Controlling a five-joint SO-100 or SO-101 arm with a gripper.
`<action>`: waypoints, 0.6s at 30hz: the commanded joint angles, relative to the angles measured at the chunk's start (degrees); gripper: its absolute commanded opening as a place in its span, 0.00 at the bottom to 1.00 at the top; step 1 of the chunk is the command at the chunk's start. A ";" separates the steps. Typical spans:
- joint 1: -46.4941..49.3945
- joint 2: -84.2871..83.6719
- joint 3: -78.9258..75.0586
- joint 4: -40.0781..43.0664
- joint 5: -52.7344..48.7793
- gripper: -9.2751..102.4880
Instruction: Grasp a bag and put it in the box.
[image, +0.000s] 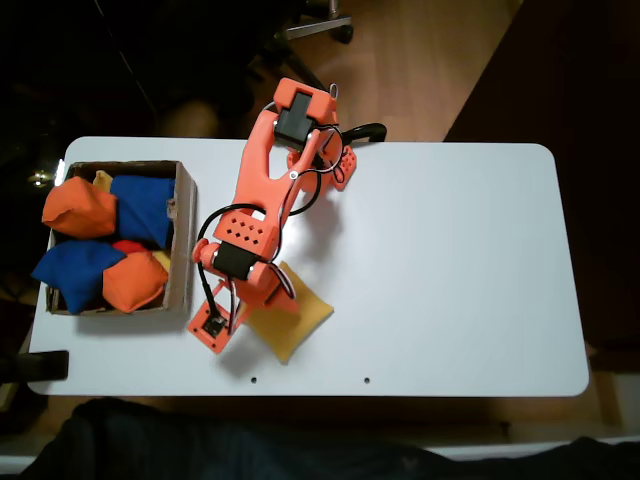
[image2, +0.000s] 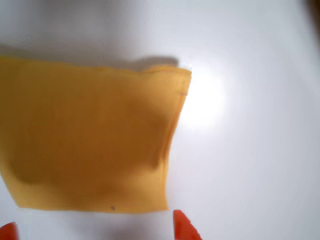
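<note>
The yellow bag (image: 300, 322) lies flat on the white table, near its front edge in the fixed view. My orange arm bends down over the bag's left part, and the gripper (image: 262, 298) is mostly hidden under the wrist there. In the wrist view the bag (image2: 90, 145) fills the left and middle, blurred and close. Two orange fingertips (image2: 184, 228) peek in at the bottom edge, wide apart, so the gripper (image2: 95, 233) is open and hovers just short of the bag's near edge. The brown cardboard box (image: 183, 232) stands at the table's left end.
The box holds orange bean bags (image: 80, 210) and blue bean bags (image: 142, 205), packed close, with a bit of yellow showing at its back. The arm's base (image: 335, 165) sits at the table's far edge. The white table (image: 450, 270) stretches away to the right.
</note>
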 joint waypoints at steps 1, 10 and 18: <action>0.53 3.25 0.62 -0.35 -2.37 0.70; 1.41 2.64 1.76 -1.67 -2.81 0.86; 2.37 -0.53 2.29 -3.43 -2.64 0.88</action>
